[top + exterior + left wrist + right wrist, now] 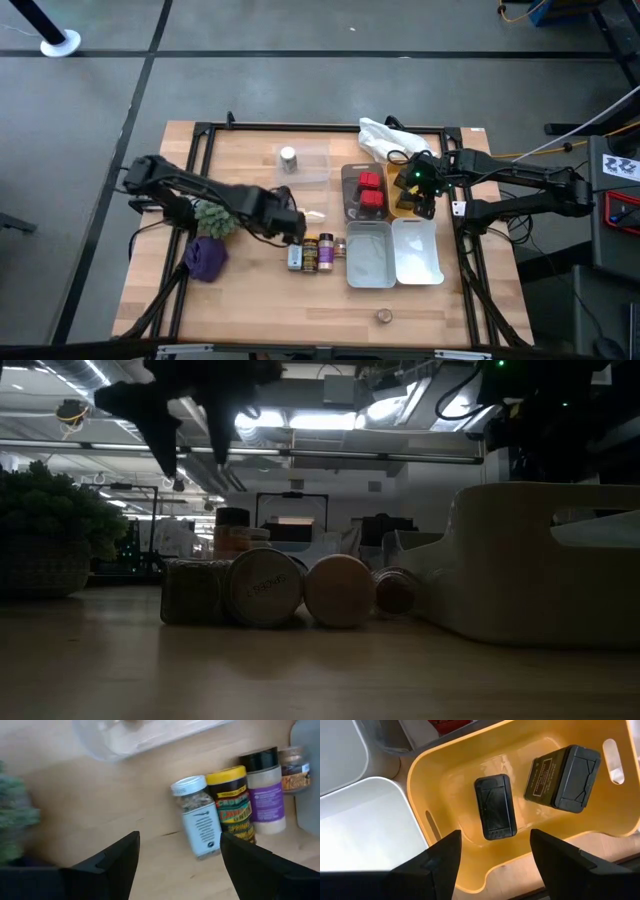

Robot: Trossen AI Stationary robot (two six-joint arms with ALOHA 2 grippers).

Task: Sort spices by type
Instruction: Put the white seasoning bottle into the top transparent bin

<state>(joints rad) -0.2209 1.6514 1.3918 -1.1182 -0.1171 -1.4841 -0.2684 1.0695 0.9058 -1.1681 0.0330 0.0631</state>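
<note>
Wooden table (250, 300), yellow bin (530, 845) half-hidden beneath right gripper (425, 205).

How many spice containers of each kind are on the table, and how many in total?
Labelled jars lying in a row: 4
Silver-capped jar: 1
Black-capped jar: 1
Red square tins: 2
Dark rectangular tins: 2
Small round tin: 1
Total: 11

The table (250, 300) was pale, matt wood; the yellow bin (520, 845) was glossy, smooth plastic; the dark tins (495, 807) looked matt; the jars (200, 815) bore paper labels.
</note>
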